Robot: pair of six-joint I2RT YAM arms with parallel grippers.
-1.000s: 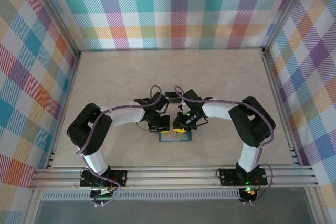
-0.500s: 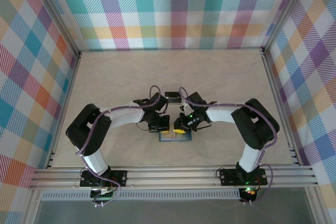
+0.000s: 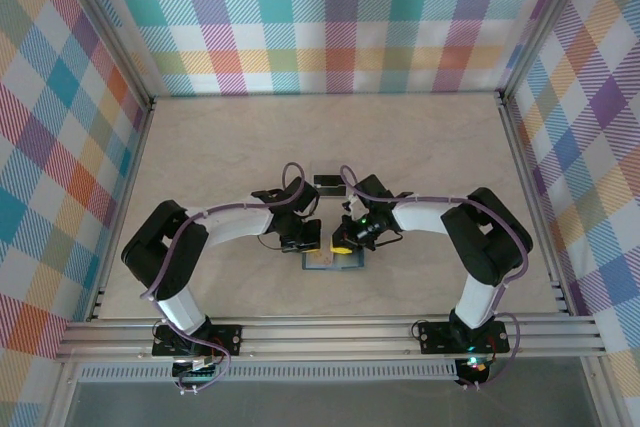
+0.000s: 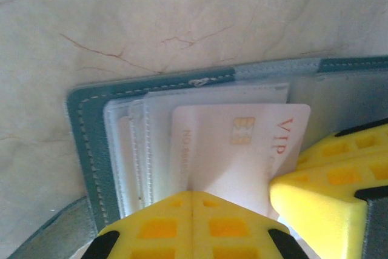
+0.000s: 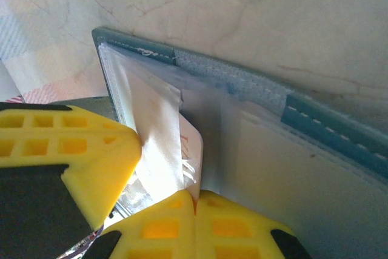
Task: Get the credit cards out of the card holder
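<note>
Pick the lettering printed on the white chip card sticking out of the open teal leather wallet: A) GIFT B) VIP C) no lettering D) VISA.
B: the white chip card in the teal leather wallet reads VIP in orange beside its chip.

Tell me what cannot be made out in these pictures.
Top view: left pincer and right pincer cover most of the card holder; the dark thing behind is too small to name.
Left wrist view: the left pincer covers the lower edge of the card.
Right wrist view: the right pincer hides whether it grips the card.
</note>
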